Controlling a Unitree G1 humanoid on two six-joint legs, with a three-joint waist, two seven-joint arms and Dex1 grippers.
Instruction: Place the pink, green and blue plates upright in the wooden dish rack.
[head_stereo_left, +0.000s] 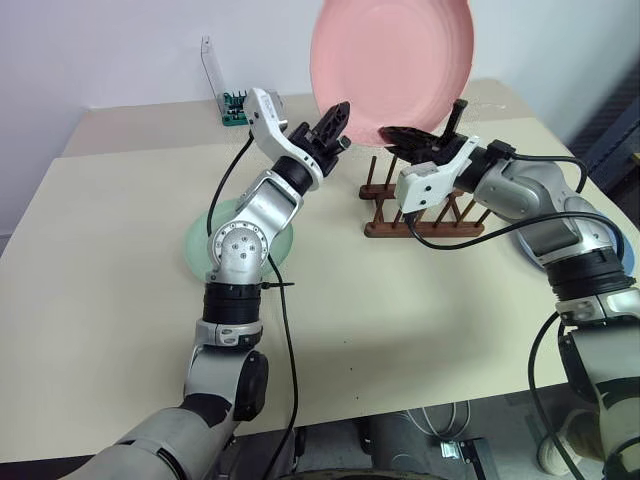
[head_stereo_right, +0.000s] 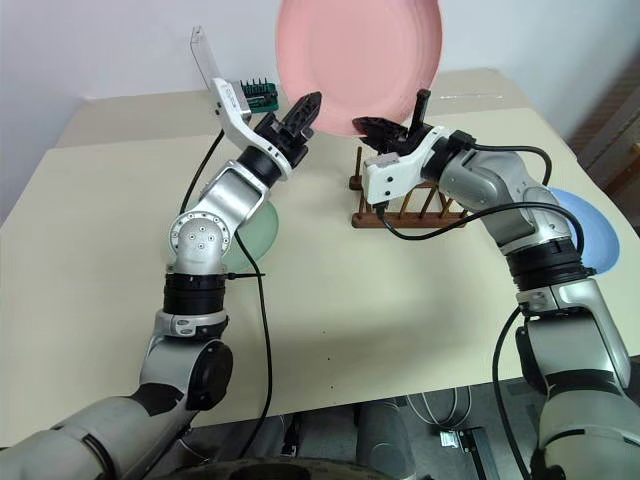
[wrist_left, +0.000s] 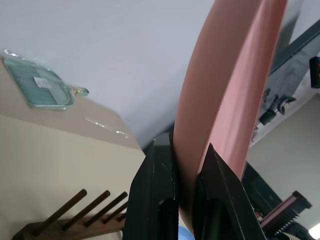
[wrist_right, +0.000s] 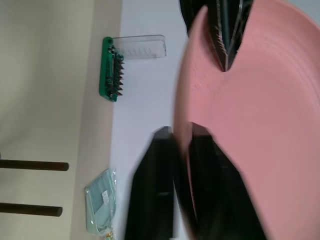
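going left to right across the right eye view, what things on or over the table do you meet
green plate → green bit holder → left gripper → pink plate → right gripper → wooden rack → blue plate

The pink plate's top is cut off, and the green plate lies perhaps half-hidden behind the left arm.

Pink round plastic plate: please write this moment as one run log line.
pink round plastic plate: lifted above dark wooden dish rack | left gripper: shut on rim | right gripper: shut on rim | rack: no plates
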